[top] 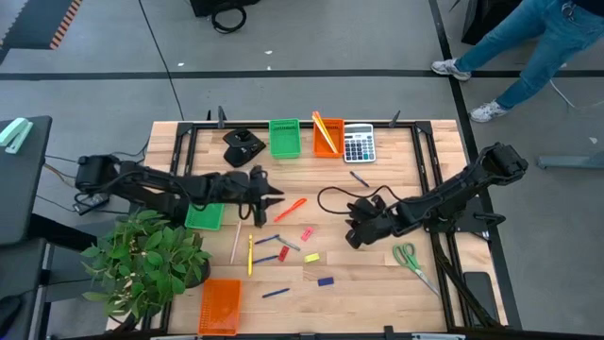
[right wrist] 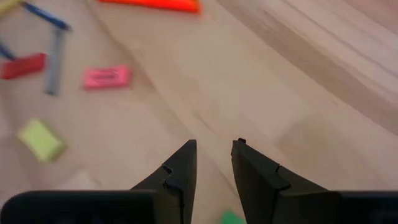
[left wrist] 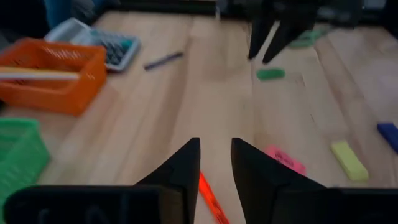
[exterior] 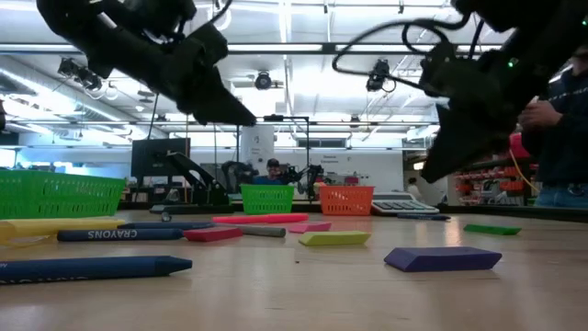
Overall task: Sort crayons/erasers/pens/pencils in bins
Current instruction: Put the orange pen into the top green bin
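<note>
Tabletop (top: pixel 377 283): pale wood planks, visible grain, smooth with a faint satin sheen. Bins — green (top: pixel 285 138) and orange (top: pixel 327 136) — moulded plastic with a slotted lattice wall, slightly glossy. Erasers, pink (right wrist: pixel 106 77) and yellow (right wrist: pixel 40 140): matt, rubbery-looking blocks. Orange-red pen (top: pixel 291 209): plastic, smooth. Left tool (left wrist: pixel 214 162) fingers (left wrist: pixel 183 171): black, matt, hard plastic by the look. Calculator (top: pixel 358 144): grey plastic casing — keys too small to judge. Floor (top: pixel 94 47): grey, matt.

Wood table (top: pixel 396 283): green bin (top: pixel 284 138), orange bin (top: pixel 327 136), calculator (top: pixel 358 144) along far edge; orange bin (top: pixel 220 305) near-left corner; scissors (top: pixel 410 258) right; erasers, crayons mid-table.
</note>
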`<state>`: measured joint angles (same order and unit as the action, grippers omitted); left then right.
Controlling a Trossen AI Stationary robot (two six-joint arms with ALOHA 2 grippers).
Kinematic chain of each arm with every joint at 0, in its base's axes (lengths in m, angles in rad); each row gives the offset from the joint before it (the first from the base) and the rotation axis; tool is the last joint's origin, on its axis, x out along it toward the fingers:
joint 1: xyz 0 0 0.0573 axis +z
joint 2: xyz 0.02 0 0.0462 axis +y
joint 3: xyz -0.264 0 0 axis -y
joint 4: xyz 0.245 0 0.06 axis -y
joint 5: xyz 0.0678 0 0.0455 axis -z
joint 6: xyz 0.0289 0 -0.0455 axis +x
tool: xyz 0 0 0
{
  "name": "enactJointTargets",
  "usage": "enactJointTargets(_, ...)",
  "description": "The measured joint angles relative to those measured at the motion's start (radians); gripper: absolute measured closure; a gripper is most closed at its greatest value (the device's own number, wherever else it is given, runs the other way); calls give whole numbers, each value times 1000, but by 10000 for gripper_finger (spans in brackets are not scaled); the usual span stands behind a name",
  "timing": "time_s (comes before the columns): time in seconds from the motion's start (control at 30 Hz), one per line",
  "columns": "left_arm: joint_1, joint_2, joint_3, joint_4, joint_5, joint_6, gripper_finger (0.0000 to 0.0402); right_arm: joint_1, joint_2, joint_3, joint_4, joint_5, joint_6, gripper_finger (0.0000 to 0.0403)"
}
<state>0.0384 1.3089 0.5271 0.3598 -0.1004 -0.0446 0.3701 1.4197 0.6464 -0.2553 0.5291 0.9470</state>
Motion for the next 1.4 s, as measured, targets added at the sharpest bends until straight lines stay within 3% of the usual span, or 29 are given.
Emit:
enactJointTargets(0.2, -24, 37, 12, 15, -27, -23, 310, 17, 0, 0, 42, 2, -60, 295)
enactJointTargets(0.3, -23, 59, 37, -23, 22, -25, 306, 16, 0, 0, 36, 8, -72, 295)
enactJointTargets(0.43, -26, 133, 82, -62, 35, -78, 289, 4, 1, 0, 48, 125, -125, 295)
enactJointTargets(0.53, -41, 204, 105, -56, -28, -112, 271, -11, 1, 1, 55, 209, -143, 295)
enactJointTargets(0.67, -66, 306, 118, -10, -132, -98, 252, -23, 1, 1, 54, 230, -170, 295)
enactJointTargets(0.87, -82, 469, 119, 281, -213, -56, 236, -27, 1, 1, 38, 248, -174, 295)
enactJointTargets(1.03, -69, 522, 119, 266, -269, -106, 236, -19, 1, 1, 33, 249, -187, 295)
enactJointTargets(1.4, -76, 608, 120, 284, -278, -232, 244, -18, 1, 1, 15, 260, -190, 295)
